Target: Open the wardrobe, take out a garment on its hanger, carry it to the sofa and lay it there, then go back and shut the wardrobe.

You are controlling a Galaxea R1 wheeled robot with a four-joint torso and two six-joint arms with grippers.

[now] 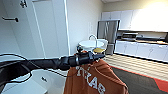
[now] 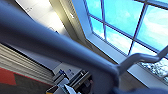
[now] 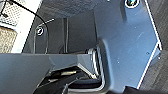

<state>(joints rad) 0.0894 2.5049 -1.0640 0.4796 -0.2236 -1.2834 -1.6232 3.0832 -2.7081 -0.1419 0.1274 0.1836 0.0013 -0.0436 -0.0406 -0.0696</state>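
The rust-orange garment (image 1: 96, 78) with white "TEXAS" lettering hangs low in the middle of the head view. It hangs right under my left gripper (image 1: 98, 56), whose dark arm reaches in from the left. That gripper is shut on the hanger at the garment's neck. A thin white curved hook (image 1: 93, 37) rises just above the gripper. In the left wrist view a pale curved bar (image 2: 140, 58) crosses in front of a big window.
Tall white panelled doors (image 1: 47, 27) stand at the left. A round white table (image 1: 87, 44) is straight ahead, with a steel refrigerator (image 1: 108, 30) and white kitchen cabinets (image 1: 142, 48) behind and to the right. Dark carpet with a red edge (image 1: 150, 82) lies at the right.
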